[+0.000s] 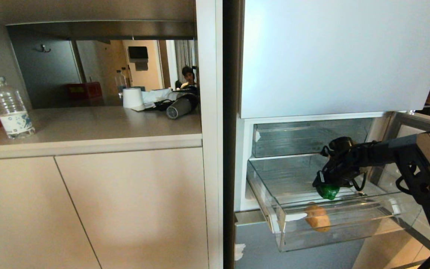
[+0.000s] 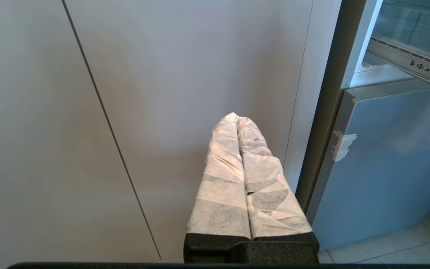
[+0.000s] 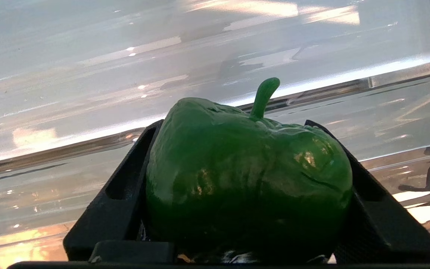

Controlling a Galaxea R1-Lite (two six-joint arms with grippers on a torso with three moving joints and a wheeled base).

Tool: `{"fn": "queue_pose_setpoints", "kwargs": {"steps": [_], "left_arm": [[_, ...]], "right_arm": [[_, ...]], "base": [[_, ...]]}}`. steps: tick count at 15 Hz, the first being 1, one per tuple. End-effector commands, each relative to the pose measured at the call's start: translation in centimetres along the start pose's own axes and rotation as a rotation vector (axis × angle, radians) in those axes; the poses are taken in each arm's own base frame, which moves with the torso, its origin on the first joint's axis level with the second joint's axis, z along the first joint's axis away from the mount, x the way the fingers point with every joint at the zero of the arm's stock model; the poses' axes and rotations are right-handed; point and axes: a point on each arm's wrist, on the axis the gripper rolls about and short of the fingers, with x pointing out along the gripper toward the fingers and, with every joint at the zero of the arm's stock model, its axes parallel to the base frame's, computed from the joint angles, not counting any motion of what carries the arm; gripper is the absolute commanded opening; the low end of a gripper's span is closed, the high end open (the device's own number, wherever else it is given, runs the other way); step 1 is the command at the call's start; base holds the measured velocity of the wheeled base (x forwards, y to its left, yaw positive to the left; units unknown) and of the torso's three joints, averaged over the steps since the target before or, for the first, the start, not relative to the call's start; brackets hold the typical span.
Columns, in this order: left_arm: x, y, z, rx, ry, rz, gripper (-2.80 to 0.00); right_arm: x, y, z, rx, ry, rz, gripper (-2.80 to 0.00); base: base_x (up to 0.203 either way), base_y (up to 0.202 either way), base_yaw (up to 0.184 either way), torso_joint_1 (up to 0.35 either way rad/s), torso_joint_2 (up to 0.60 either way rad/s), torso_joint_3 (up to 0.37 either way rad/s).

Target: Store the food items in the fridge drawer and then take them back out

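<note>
bell pepper (image 3: 248,179) btwn right claw (image 1: 327,189) fingers | over fridge drawer (image 1: 334,228)

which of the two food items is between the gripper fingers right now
The green bell pepper, sitting between the right gripper fingers over the open fridge drawer. The tan potato lies apart, loose near the drawer's front wall.

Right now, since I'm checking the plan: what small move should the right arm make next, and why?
Probably lift straight up: the right gripper flanks the pepper snugly inside the drawer, the potato lies near the front wall, and the left gripper is parked shut by the cabinet.
</note>
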Motion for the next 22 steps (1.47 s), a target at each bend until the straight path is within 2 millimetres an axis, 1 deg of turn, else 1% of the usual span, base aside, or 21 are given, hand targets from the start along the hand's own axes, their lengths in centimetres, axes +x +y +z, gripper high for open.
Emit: {"fn": "queue_pose_setpoints", "kwargs": {"steps": [1,3,5,8,14,18,22], "left_arm": [[0.0,0.0,0.0,0.0,-0.001,0.0,-2.8],[0.0,0.0,0.0,0.0,0.0,0.0,-2.8],[0.0,0.0,0.0,0.0,-0.001,0.0,-2.8],[0.0,0.0,0.0,0.0,-0.001,0.0,-2.8],[0.0,0.0,0.0,0.0,0.0,0.0,-2.8],[0.0,0.0,0.0,0.0,-0.001,0.0,-2.8],[0.0,0.0,0.0,0.0,-0.001,0.0,-2.8]], "right_arm": [[0.2,-0.1,-0.1,0.001,0.006,0.0,-2.8],[-0.1,0.0,-0.2,0.001,0.008,0.0,-2.8],[-1.2,0.0,0.2,0.005,-0.004,0.0,-2.8],[-3.7,0.2,0.3,0.027,-0.017,0.003,-2.8],[-9.4,0.8,-1.8,0.023,0.014,0.016,-2.8],[-13.2,1.0,-3.7,0.019,0.013,0.038,-2.8],[-15.9,0.9,-5.1,0.013,-0.051,0.043,-2.8]], "base": [[0.0,0.0,0.0,0.0,0.0,0.0],[0.0,0.0,0.0,0.0,0.0,0.0],[0.0,0.0,0.0,0.0,0.0,0.0],[0.0,0.0,0.0,0.0,0.0,0.0],[0.0,0.0,0.0,0.0,0.0,0.0],[0.0,0.0,0.0,0.0,0.0,0.0],[0.0,0.0,0.0,0.0,0.0,0.0]]}}
